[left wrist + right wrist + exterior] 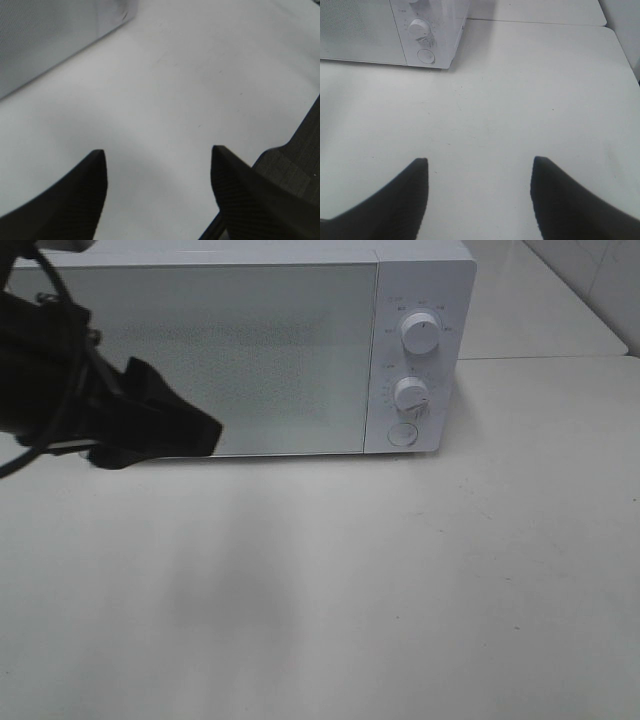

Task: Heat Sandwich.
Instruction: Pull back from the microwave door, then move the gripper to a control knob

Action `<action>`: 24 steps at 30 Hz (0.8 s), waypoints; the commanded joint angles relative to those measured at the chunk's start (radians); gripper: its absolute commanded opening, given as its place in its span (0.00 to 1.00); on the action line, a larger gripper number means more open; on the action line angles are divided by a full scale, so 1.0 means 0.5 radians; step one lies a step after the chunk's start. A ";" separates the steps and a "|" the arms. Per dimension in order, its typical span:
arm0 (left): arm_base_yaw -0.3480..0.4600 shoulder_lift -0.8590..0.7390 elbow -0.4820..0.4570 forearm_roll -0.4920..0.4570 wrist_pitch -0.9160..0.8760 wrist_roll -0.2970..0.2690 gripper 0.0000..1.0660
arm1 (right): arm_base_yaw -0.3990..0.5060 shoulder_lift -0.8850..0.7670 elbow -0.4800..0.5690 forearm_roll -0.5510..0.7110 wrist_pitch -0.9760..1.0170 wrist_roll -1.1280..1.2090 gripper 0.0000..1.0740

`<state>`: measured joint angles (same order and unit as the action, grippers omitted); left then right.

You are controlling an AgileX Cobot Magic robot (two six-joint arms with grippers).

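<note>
The sandwich is out of view in every frame. A white microwave (240, 350) stands at the back of the table with its door shut. My left gripper (203, 433) hovers in front of the door's lower left part. In the left wrist view the left gripper (157, 150) is open, with only bare tabletop between its fingers and the microwave (45, 35) close by. My right gripper (477, 160) is also open and holds nothing. It hangs over the table well in front of the microwave (365, 30), and the exterior high view does not show it.
The microwave's control panel on its right side carries an upper knob (421, 332), a lower knob (411, 393) and a round button (402, 433). A pale table (400, 580) spreads in front. A second table surface (540, 310) adjoins at the back right.
</note>
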<state>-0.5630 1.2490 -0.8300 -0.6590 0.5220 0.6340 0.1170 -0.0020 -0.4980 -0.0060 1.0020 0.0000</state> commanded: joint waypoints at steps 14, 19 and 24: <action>0.820 -0.586 0.006 1.080 1.130 -0.900 0.62 | -0.012 -0.058 0.004 -0.008 -0.010 0.012 0.56; 1.094 -0.724 0.026 1.048 1.282 -0.834 0.62 | -0.012 -0.058 0.004 -0.008 -0.010 0.012 0.56; 1.226 -0.970 0.168 0.966 1.206 -0.860 0.62 | -0.012 -0.058 0.004 -0.008 -0.010 0.012 0.56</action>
<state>0.0340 0.8040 -0.7730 -0.1530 1.1340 0.2120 0.1170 -0.0020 -0.4980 -0.0060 1.0020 0.0000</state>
